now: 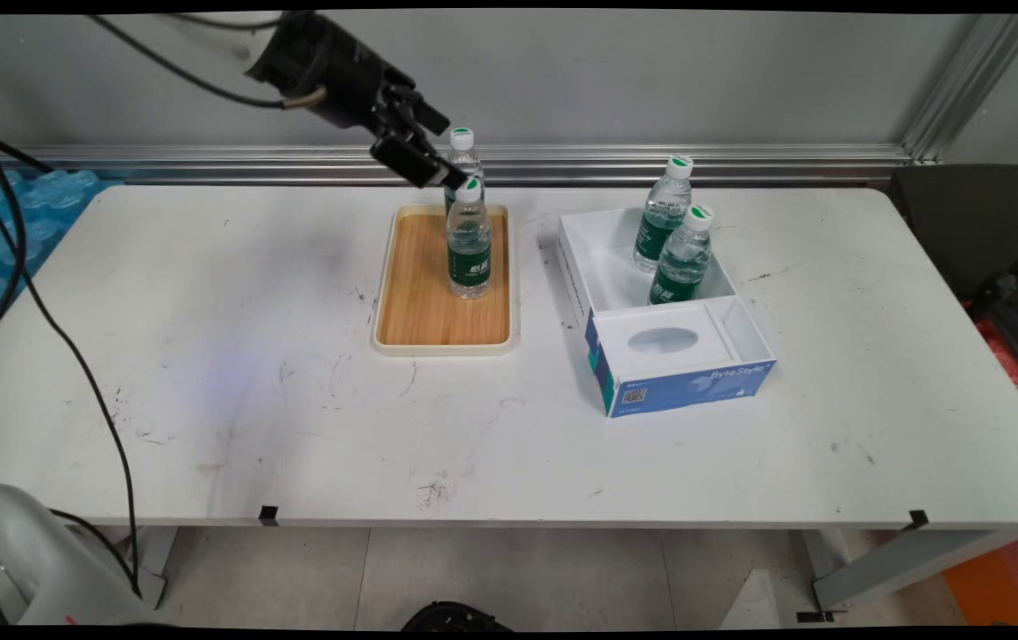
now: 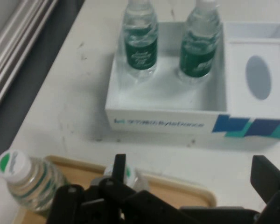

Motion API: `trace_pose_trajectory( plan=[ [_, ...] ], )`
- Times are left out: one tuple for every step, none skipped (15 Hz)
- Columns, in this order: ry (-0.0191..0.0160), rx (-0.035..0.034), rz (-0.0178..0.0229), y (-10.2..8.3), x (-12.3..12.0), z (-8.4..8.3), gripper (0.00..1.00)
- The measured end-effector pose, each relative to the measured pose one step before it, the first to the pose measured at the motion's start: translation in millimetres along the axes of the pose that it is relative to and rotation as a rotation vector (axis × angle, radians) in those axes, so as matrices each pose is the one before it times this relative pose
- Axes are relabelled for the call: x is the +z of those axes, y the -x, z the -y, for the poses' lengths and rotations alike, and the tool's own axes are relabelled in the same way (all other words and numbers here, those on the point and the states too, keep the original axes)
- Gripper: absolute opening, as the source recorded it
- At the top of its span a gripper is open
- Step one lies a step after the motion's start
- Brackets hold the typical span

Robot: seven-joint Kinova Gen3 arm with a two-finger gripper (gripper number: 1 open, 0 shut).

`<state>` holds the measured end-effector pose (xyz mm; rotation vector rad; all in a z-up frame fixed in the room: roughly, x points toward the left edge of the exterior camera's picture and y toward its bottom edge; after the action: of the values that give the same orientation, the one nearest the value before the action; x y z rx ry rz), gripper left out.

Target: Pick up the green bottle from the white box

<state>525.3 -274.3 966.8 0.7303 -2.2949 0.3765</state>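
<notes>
My black gripper (image 1: pixel 443 149) hangs open over the far end of a wooden tray (image 1: pixel 420 302), with nothing between its fingers. Two clear water bottles with green labels stand upright on the tray: a near bottle (image 1: pixel 470 244) and a far bottle (image 1: pixel 464 158). In the hand view the gripper (image 2: pixel 191 186) rises from the bottom edge. The near bottle's white-and-green cap (image 2: pixel 129 174) sits right beside one finger (image 2: pixel 119 166). The far bottle (image 2: pixel 25 179) stands apart at the lower left. The other finger (image 2: pixel 267 176) is far off to the right.
A white and blue box (image 1: pixel 695 382) stands right of the tray, with two more upright bottles (image 1: pixel 667 222) (image 1: pixel 683 258) in its open compartment. In the hand view the box (image 2: pixel 158 122) lies ahead of the gripper. An aluminium rail (image 1: pixel 651 164) runs along the table's far edge.
</notes>
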Motion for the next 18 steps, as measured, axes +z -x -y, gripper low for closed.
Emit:
trace_pose_trajectory(
  plan=[
    [0.00854,-0.01076,0.00239,-9.05,0.1,-3.63,1.0],
    [0.00879,-0.01412,0.00205,-10.61,1.18,-4.15,1.0],
    [0.00802,-0.0133,0.00409,-11.25,2.76,-4.68,1.0],
    [0.00461,-0.01124,0.0034,-9.22,3.3,-3.88,1.0],
    [0.00444,-0.00949,0.00219,-9.38,4.04,-4.09,1.0],
    [0.00642,-0.00986,0.00306,-12.66,7.58,-5.71,1.0],
    [0.00306,-0.00531,0.00208,-8.89,6.78,-3.96,1.0],
    [0.00172,-0.00325,0.00145,-5.68,4.95,-2.42,1.0],
    [0.00055,-0.00182,0.0042,-6.77,7.18,-2.85,1.0],
    [0.00061,-0.00164,0.00382,-6.59,7.48,-2.79,1.0],
    [-0.00003,-0.00082,0.00405,-6.17,8.25,-2.49,1.0],
    [-0.00016,-0.00091,0.00516,-5.71,8.79,-2.38,1.0],
    [-0.00093,-0.00057,0.00516,-5.0,9.19,-2.19,1.0],
    [-0.00077,-0.0003,0.00459,-3.77,7.32,-1.6,1.0],
    [-0.00187,-0.00107,0.00872,-6.07,13.7,-2.4,1.0],
    [-0.00242,-0.00157,0.00774,-4.54,11.86,-1.82,1.0],
    [-0.00282,-0.00263,0.01133,-4.87,16.13,-1.96,1.0],
    [-0.00152,-0.00121,0.0067,-2.62,10.49,-0.94,1.0]
  ],
)
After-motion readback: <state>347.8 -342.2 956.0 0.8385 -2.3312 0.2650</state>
